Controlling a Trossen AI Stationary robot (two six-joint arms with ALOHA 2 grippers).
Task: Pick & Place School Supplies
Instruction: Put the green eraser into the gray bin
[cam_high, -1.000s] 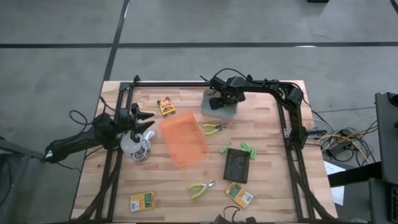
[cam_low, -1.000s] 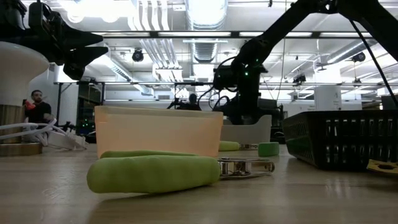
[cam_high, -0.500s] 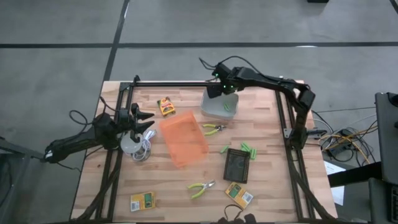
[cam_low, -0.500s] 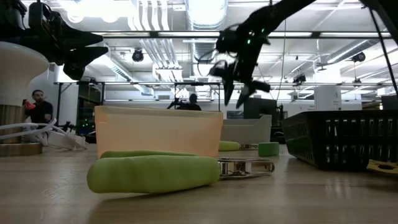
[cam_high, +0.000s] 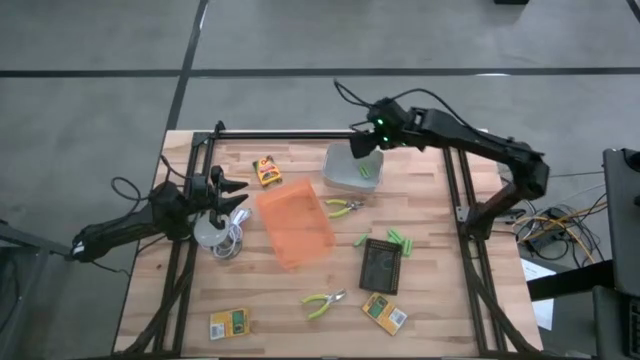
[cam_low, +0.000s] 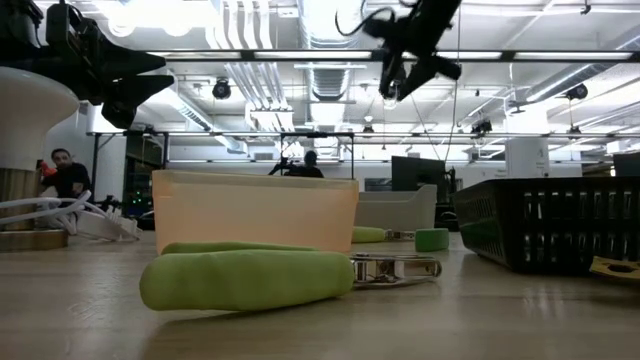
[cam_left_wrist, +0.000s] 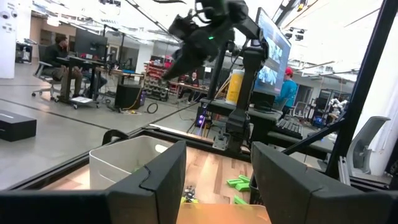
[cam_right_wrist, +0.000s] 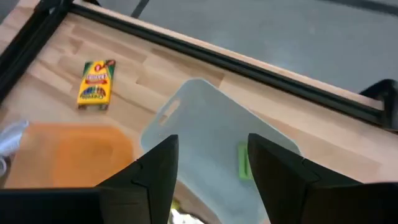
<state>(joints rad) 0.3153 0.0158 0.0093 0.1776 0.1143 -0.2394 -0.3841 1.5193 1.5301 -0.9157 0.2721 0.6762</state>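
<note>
- The right claw (cam_high: 362, 143) hangs high above the far rim of the grey plastic bin (cam_high: 343, 172); its fingers stand apart and hold nothing.
- One short lime-green marker stick (cam_right_wrist: 244, 161) lies inside the grey bin, against the wall on the side away from the orange bin.
- The translucent orange plastic bin (cam_high: 296, 225) sits on the wooden counter (cam_high: 430, 210) just beside the grey bin, on its near left side.
- A yellow printed crayon box (cam_high: 266, 171) lies flat on the counter left of the grey bin, apart from it.
- A pair of green-handled pliers (cam_high: 342, 207) lies just in front of the grey bin, between it and the orange bin's right edge.
- Three loose lime-green marker sticks (cam_high: 401, 241) lie well in front of the grey bin, beside a black mesh tray (cam_high: 382, 265).
- A second pair of green-handled pliers (cam_high: 323, 302) lies far in front of the grey bin, near the counter's front edge; in the low view it fills the foreground.
- Two yellow-and-green printed boxes (cam_high: 230, 324) (cam_high: 384, 313) lie at the front of the counter, well away from the grey bin.
- The left claw (cam_high: 236, 194) waits far to the left of the grey bin, over a white round thing with coiled cable (cam_high: 213, 232), fingers apart and empty.
</note>
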